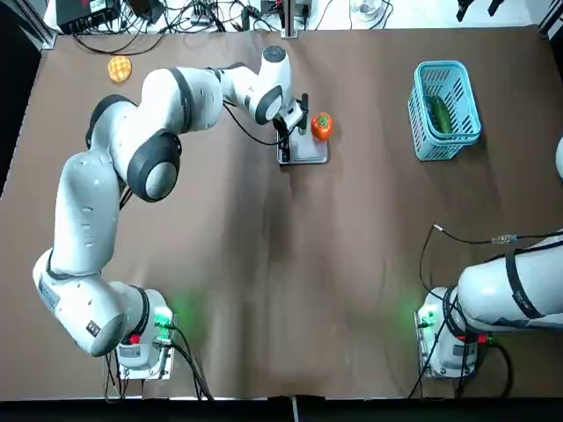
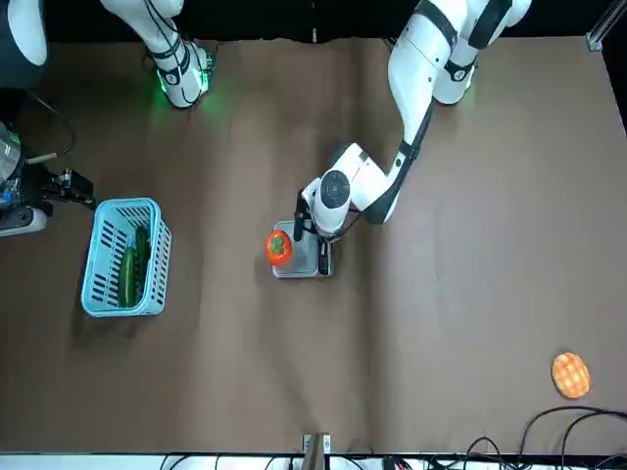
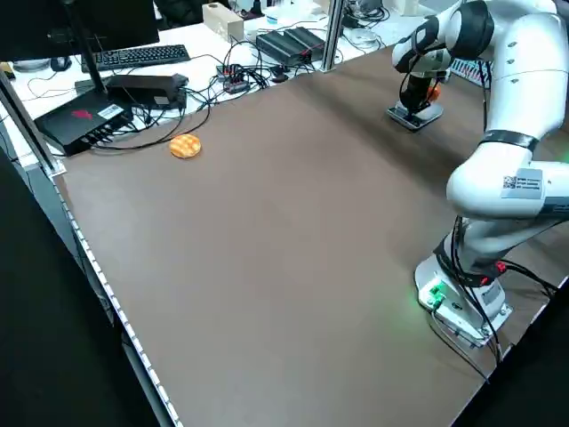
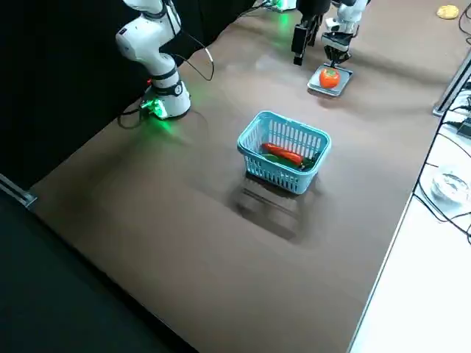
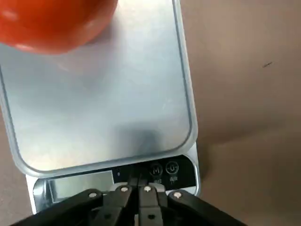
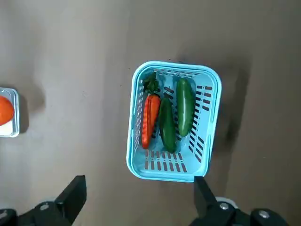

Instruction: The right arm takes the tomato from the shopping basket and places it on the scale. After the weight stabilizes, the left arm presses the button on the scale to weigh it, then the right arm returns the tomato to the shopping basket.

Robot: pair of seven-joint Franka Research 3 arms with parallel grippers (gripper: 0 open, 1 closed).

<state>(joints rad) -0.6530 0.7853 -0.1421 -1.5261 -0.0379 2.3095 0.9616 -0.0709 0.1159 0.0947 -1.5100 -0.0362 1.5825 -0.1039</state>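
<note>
I have two arms over one brown desk: one tomato, one scale, one shopping basket. The tomato sits on the scale's plate, near its edge. In the basket I count three vegetables: one carrot and two long green ones, side by side.

My left gripper hovers at the scale's control strip, its jaws closed together with nothing between them. My right gripper is near the basket, its jaws wide apart and holding nothing.

One yellow-orange waffle-like disc lies well apart from the scale, by the far corner on my left. Cables tangle beyond the desk's far edge. From overhead my left wrist stands over part of the scale and hides its strip.

My left wrist view shows what the overhead one does not: the strip's display and two round buttons, just beside my closed tips. The carrot shows from my right wrist and the right side, yet I cannot make it out from above.
</note>
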